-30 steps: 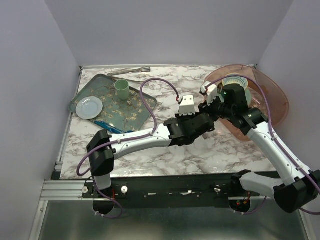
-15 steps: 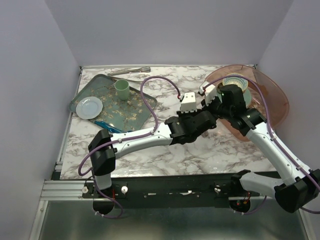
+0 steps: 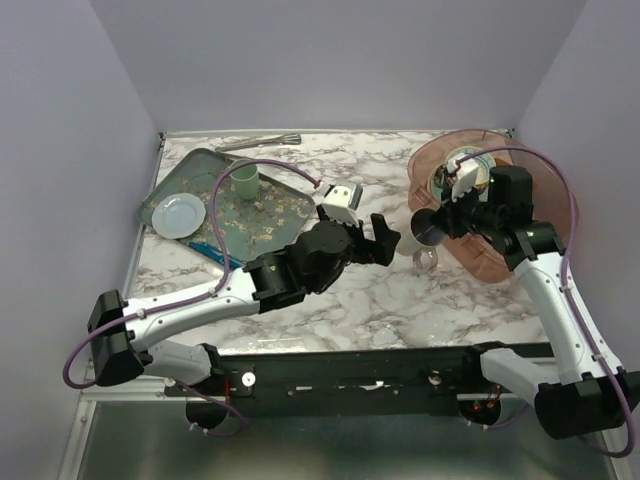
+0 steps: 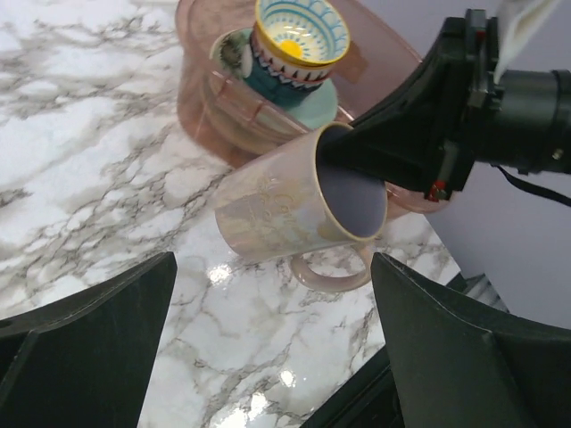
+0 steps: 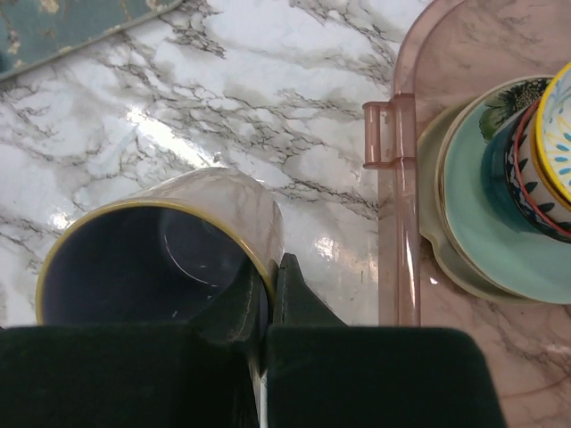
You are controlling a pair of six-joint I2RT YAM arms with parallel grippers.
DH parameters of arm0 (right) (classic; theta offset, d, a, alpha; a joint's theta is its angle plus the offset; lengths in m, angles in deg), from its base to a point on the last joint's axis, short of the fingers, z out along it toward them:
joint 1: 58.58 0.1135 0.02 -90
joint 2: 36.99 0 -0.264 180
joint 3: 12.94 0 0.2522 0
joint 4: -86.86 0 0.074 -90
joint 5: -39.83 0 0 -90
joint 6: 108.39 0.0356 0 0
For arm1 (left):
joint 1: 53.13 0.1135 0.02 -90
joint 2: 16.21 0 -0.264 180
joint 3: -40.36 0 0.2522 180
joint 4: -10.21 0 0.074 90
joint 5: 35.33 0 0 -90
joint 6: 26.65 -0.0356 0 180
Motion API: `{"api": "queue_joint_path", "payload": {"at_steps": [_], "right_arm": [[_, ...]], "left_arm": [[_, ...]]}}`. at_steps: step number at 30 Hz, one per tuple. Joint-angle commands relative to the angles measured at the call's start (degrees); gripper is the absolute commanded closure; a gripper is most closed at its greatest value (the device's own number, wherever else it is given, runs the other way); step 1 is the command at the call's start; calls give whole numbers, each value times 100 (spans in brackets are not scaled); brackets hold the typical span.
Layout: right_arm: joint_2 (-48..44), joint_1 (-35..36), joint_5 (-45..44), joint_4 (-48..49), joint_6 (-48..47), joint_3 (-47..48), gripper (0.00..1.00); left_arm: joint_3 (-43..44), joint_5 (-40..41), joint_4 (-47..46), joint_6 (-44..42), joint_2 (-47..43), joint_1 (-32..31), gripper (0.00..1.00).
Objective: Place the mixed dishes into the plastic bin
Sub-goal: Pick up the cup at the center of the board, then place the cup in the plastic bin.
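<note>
The plastic bin (image 3: 548, 215) stands at the right, also in the left wrist view (image 4: 201, 98) and the right wrist view (image 5: 397, 178). In it a blue-yellow patterned bowl (image 3: 465, 170) (image 4: 294, 40) (image 5: 549, 152) sits on a mint green plate (image 5: 482, 205) (image 4: 308, 107) over a cream plate (image 5: 437, 232). My right gripper (image 3: 440, 222) (image 5: 272, 267) is shut on the rim of a pink mug (image 3: 420, 233) (image 4: 277, 209) (image 5: 152, 259), just left of the bin. My left gripper (image 3: 385, 238) (image 4: 272, 278) is open and apart from the mug.
A dark-green floral tray (image 3: 265, 215) lies at the back left with a small pale blue plate (image 3: 178, 213) and a green cup (image 3: 243, 180) on it. A whisk (image 3: 260, 142) lies by the back wall. A blue object (image 3: 215, 252) lies at the tray's front edge.
My left gripper has opened, let go of the mug and moved up. My right gripper has shut on the mug's rim and holds it beside the bin.
</note>
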Motion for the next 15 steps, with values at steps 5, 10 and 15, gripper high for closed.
{"api": "queue_joint_path", "payload": {"at_steps": [5,10,15], "right_arm": [[-496,-1692,1383,669,728,218,100],[-496,-2975,2041,1195,1438,210,100],[-259,-3705,2113,1539,1958,280,100]], "left_arm": [[-313,-1589,626,-1472,-1017,630,1],[-779,-1248,1401,-2149,-1843,974,1],[-981,-1001,2069,-2466,-2519,974,1]]}}
